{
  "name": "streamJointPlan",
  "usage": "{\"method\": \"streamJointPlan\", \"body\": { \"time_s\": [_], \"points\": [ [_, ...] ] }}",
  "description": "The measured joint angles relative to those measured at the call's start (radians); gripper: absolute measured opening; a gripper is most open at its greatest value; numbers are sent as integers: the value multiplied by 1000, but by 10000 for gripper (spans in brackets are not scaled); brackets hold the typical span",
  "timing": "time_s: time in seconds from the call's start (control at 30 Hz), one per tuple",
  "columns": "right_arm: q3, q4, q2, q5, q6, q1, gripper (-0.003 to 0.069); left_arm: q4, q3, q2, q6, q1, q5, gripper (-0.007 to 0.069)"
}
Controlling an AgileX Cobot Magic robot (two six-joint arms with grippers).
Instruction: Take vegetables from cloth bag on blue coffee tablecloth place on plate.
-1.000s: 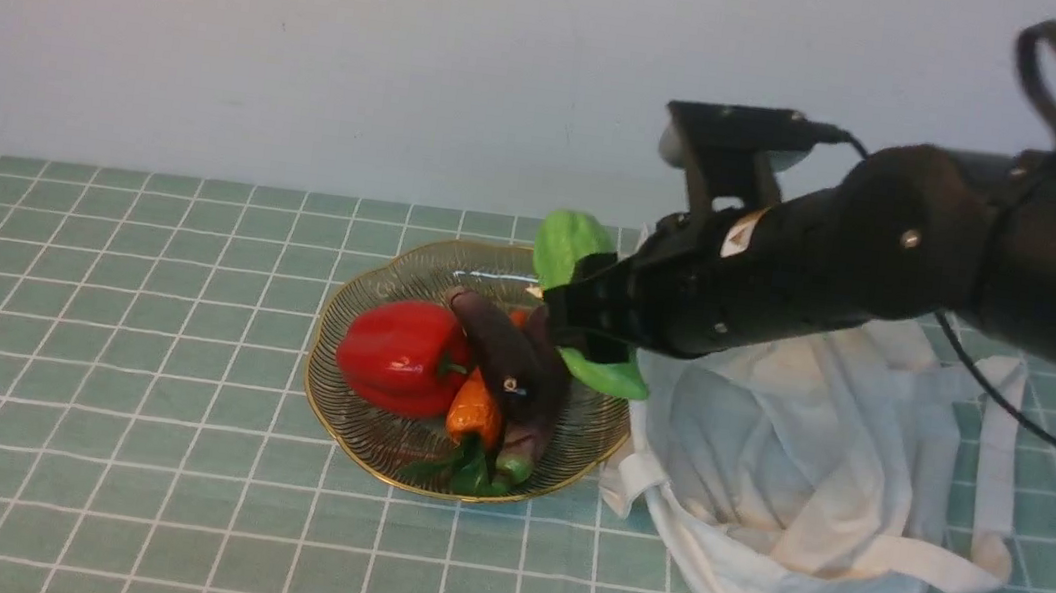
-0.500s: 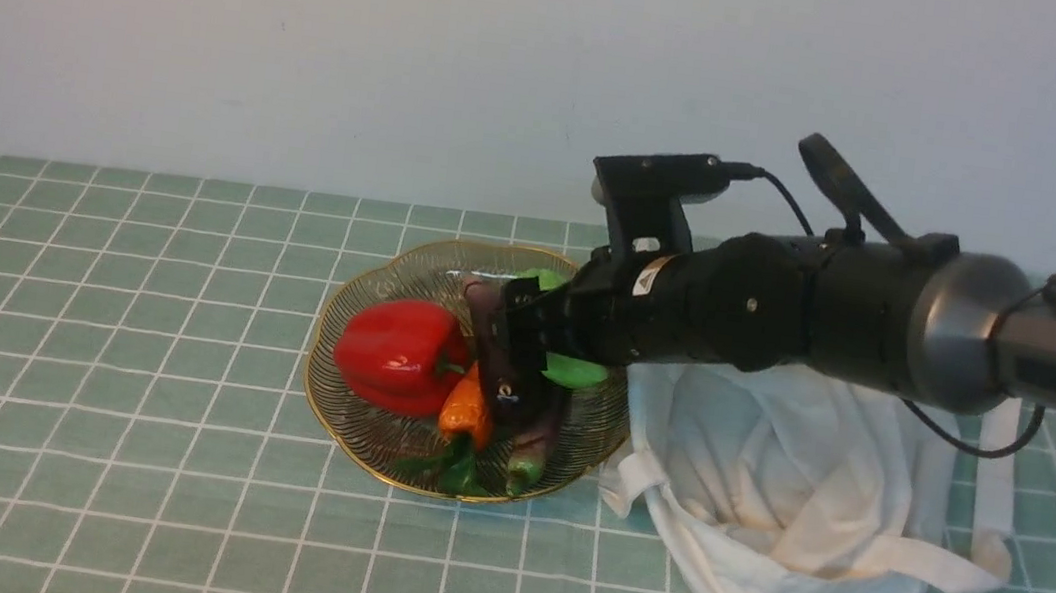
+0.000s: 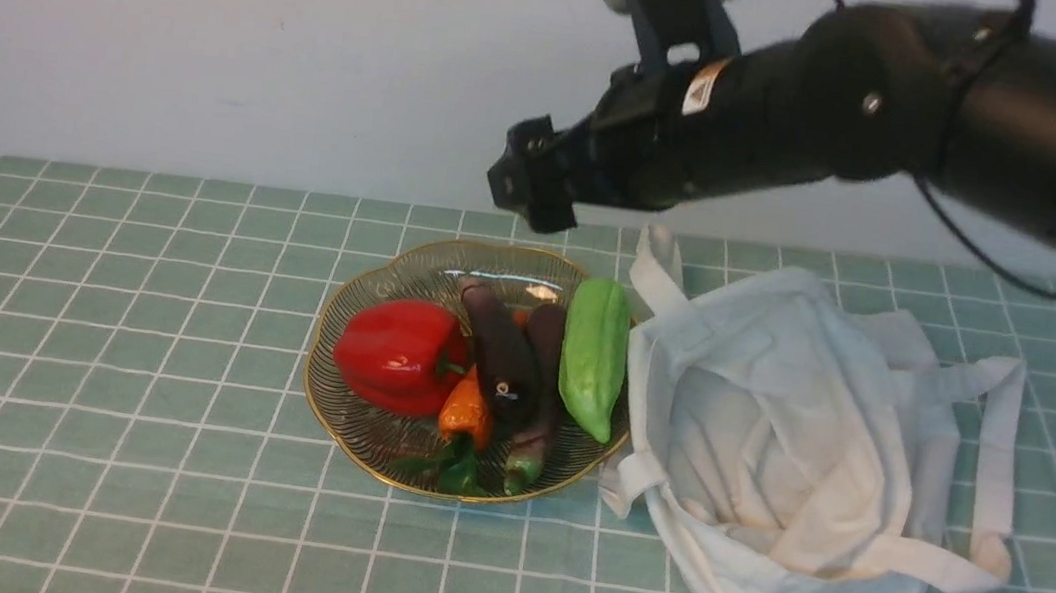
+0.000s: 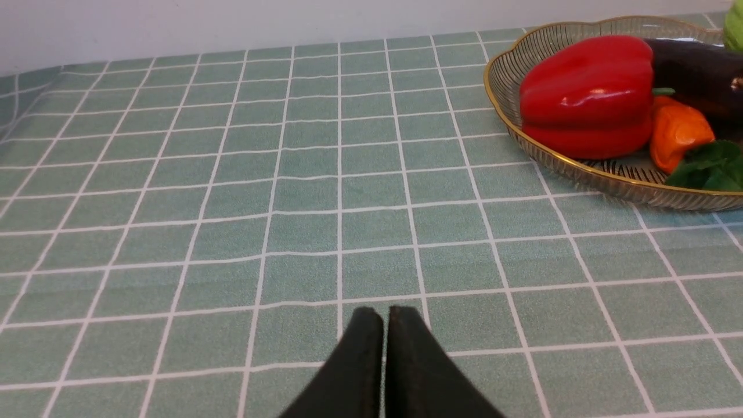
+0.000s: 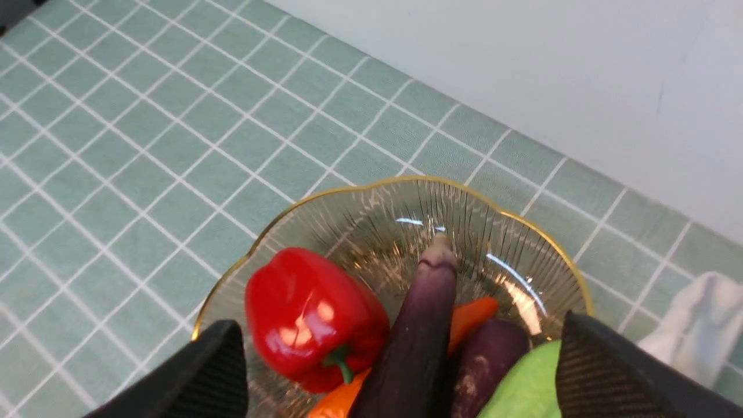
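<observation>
The gourd [image 3: 593,355], light green and bumpy with pointed ends, lies in the plate [image 3: 313,381] along its right side, lengthwise front to back, touching the nearer of two dark purple eggplants [image 3: 497,343] and close to the plate's gold rim beside the cloth bag [image 3: 792,440]. A glossy red bell pepper [image 3: 395,353] fills the plate's left half, and a small orange pepper [image 3: 468,412] with green leaves sits toward the front between it and the eggplants. The off-white bag slumps crumpled on the tablecloth [image 3: 80,332] just right of the plate, its straps spread to the right; one fold touches the plate's edge. The checked cloth covers the bench. The right arm [image 3: 813,110] reaches in from the right, raised well above the plate's far edge with the wall behind it. Its jaws stand wide apart and hold nothing: in the right wrist view the two dark fingers [image 5: 197,377] frame the plate from above, with the gourd [image 5: 522,383] beside one of them. In the left wrist view the left jaws are pressed together, fingertips [image 4: 363,348] low over bare cloth, well apart from the plate [image 4: 505,75].
</observation>
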Motion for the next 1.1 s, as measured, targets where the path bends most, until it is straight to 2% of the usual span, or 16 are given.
{"method": "streamJointPlan", "body": {
  "time_s": [0.03, 0.13, 0.2, 0.23, 0.33, 0.37, 0.4, 0.53, 0.6, 0.7, 0.9, 1.0, 1.1],
  "points": [
    [-5, -2, 0, 10, 0, 0, 643, 0, 0, 0, 0, 0, 0, -4],
    [-96, -37, -69, 190, 0, 0, 550, 0, 0, 0, 0, 0, 0, -4],
    [-132, -43, -93, 238, 2, 0, 504, 0, 0, 0, 0, 0, 0, -4],
    [-189, -47, -127, 317, 4, 0, 434, 0, 0, 0, 0, 0, 0, -4],
    [-303, -47, -195, 464, 7, 0, 297, 0, 0, 0, 0, 0, 0, -4],
    [-318, -47, -206, 479, 7, 0, 278, 0, 0, 0, 0, 0, 0, -4],
    [-370, -47, -253, 514, 7, 0, 199, 0, 0, 0, 0, 0, 0, -4],
    [-389, -71, -400, 536, 7, 1, 43, 0, 0, 0, 0, 0, 0, -4],
    [-367, -89, -475, 543, 7, 1, 6, 0, 0, 0, 0, 0, 0, -4],
    [-318, -102, -580, 547, 7, 1, -9, 0, 0, 0, 0, 0, 0, -4],
    [53, -105, -961, 548, 7, 1, -15, 0, 0, 0, 0, 0, 0, -4],
    [228, -98, -1081, 479, 7, 1, -15, 0, 0, 0, 0, 0, 0, -4],
    [477, -96, -1203, 270, 7, 1, -15, 0, 0, 0, 0, 0, 0, -4]
  ]
}}
